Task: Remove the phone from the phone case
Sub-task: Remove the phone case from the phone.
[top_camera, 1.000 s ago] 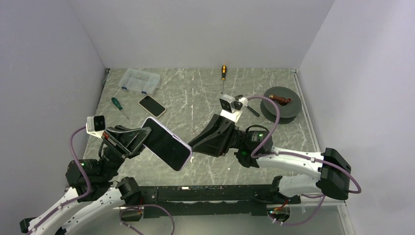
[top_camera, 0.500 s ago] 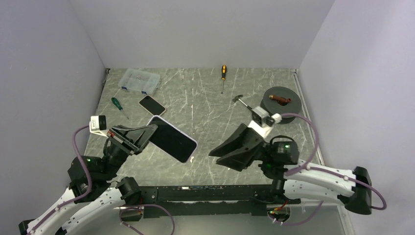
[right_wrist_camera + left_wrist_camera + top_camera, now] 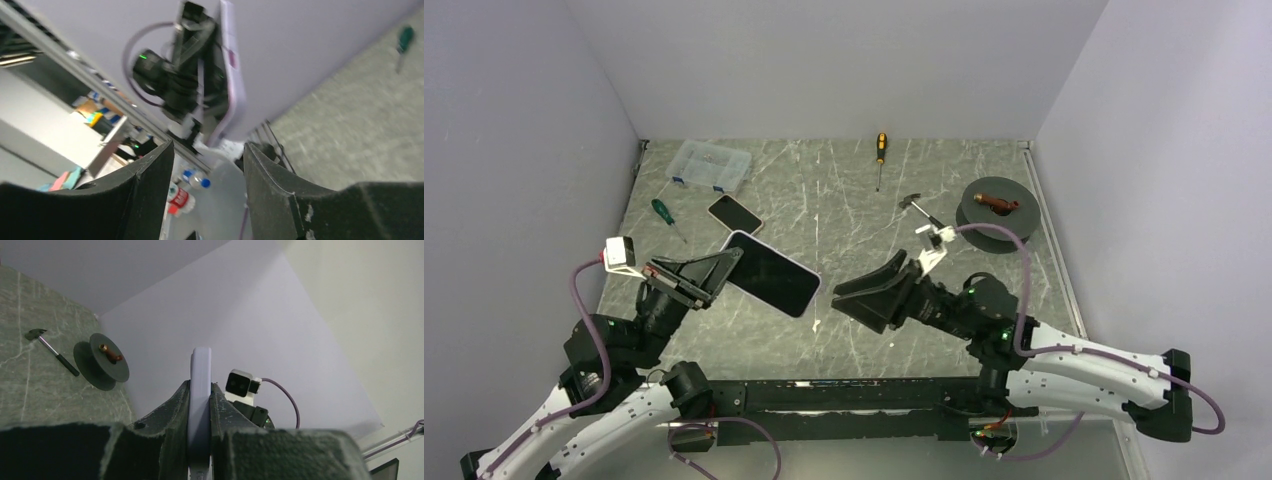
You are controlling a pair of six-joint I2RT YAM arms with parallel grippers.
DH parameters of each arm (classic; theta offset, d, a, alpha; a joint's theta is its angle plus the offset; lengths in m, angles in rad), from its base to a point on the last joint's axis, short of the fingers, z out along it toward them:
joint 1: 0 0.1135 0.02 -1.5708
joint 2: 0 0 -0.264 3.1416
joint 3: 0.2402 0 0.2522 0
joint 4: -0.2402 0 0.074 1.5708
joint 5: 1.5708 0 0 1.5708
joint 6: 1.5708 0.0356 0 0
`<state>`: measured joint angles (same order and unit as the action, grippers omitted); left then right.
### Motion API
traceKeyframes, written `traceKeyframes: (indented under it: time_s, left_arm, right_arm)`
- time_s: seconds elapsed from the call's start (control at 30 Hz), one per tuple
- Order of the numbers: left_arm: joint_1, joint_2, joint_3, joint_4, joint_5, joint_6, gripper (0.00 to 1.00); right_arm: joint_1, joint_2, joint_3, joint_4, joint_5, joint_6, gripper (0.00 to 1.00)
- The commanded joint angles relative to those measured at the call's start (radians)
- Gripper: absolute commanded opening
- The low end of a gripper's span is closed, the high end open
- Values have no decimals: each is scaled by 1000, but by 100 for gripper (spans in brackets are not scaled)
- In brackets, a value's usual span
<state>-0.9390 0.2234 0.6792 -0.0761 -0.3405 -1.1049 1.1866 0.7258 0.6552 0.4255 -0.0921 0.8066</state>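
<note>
My left gripper is shut on a phone in a pale lilac case and holds it in the air above the table's near left, dark screen up. In the left wrist view the case shows edge-on, squeezed between both fingers. My right gripper is open and empty. It points left at the phone's free end with a small gap between them. In the right wrist view the cased phone and the left arm show blurred beyond my spread fingers.
A second dark phone lies on the marble table, with a clear parts box and a green screwdriver near it. An orange-handled screwdriver, a small hammer and a dark spool lie at the back right.
My right arm has drawn back off the phone, opened and turned to point at it from the right. My left gripper has lowered the phone's free end slightly.
</note>
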Motion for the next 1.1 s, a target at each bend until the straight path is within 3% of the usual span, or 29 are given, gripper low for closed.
traceKeyframes:
  time_s: [0.0,0.23,0.43,0.77,1.07]
  left_arm:
    - [2,-5,13,81,-71,0,0]
    - [2,-25,-62,145,-169,-11,0]
    - [2,-25,-100,226,-175,-10,0]
    - [3,-8,-111,291,-129,0,0]
    - [3,16,-97,312,-92,-11,0]
  right_arm:
    - [69,35,48,-171,179,-2,56]
    - [238,68,7,-70,429,36,63]
    - [242,66,-75,48,469,146,67]
    - [242,94,15,-133,514,135,66]
    - [242,116,35,-103,502,123,66]
